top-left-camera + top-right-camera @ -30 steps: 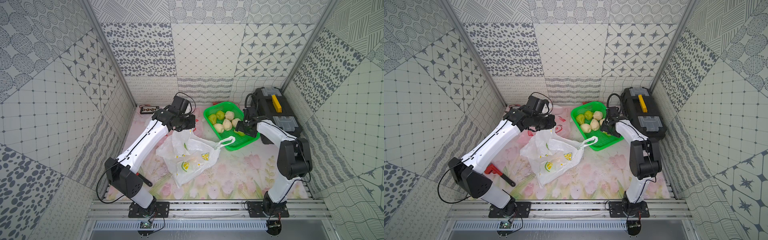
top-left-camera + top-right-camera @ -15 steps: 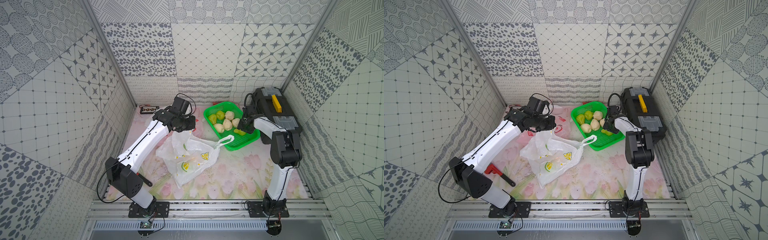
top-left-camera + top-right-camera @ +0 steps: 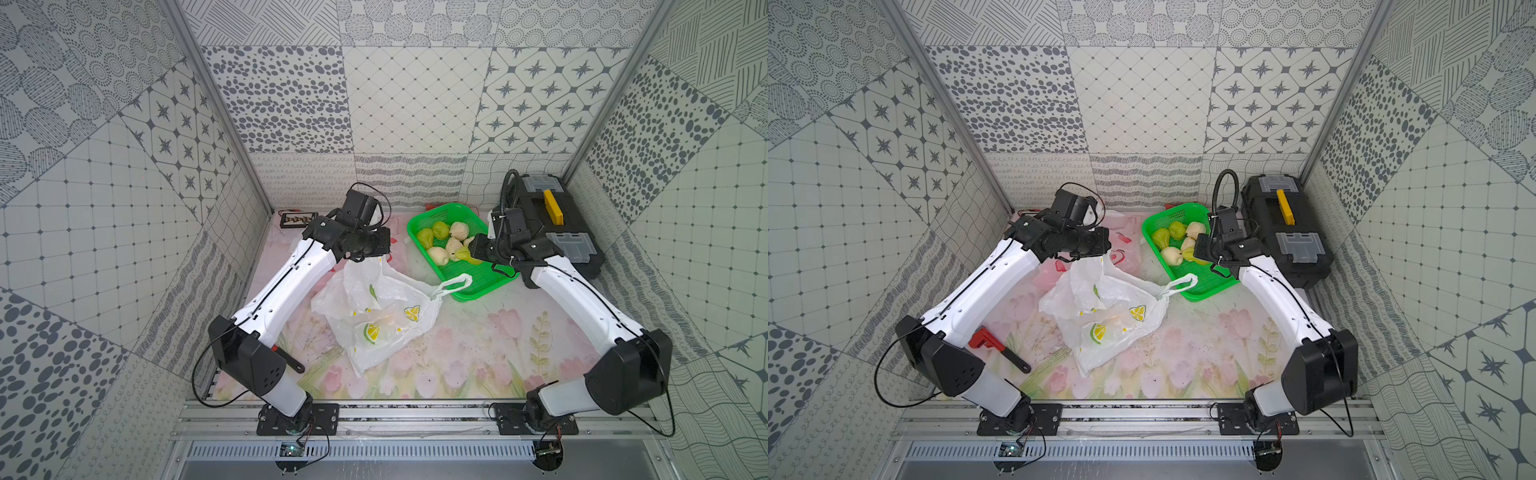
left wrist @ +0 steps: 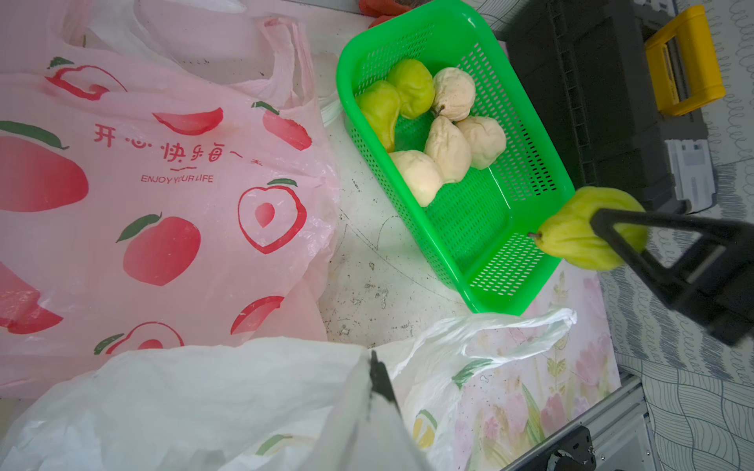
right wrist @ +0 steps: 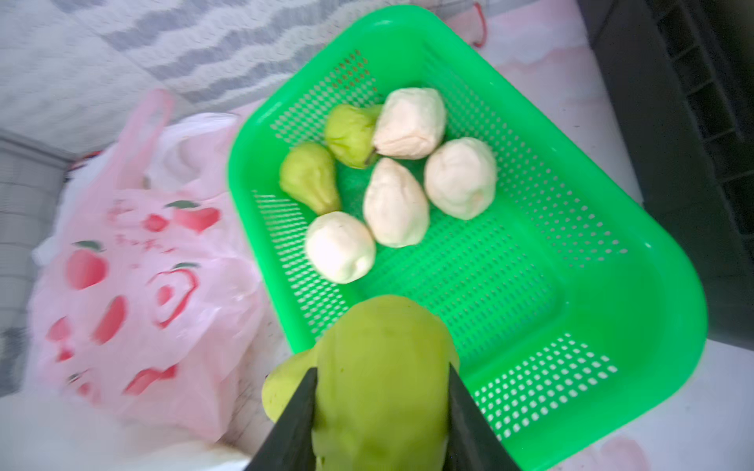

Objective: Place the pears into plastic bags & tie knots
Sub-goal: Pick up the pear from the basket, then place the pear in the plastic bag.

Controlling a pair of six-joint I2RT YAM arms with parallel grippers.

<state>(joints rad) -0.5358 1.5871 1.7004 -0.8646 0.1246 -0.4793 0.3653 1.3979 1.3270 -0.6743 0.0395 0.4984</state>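
1. The right gripper (image 5: 381,373) has its jaws partly closed and clamps 1 green pear (image 5: 383,338) across its broad body.
2. The held pear hangs between the fingers above the near end of the green mesh basket (image 5: 661,285), clear of the basket floor.
3. Beyond the right gripper's fingertips, 6 pears lie bunched in the basket: 2 green (image 5: 310,177) and 4 cream-white (image 5: 395,204).
4. The left gripper (image 4: 376,373) is fully closed on the top edge of the white lemon-print bag (image 3: 386,316), which sags below it onto the mat.
5. The bag's free handle (image 3: 455,284) rests on the basket rim, below the right gripper.
6. The pink fruit-print bag (image 4: 163,183) lies flat beyond the left gripper, beside the basket.
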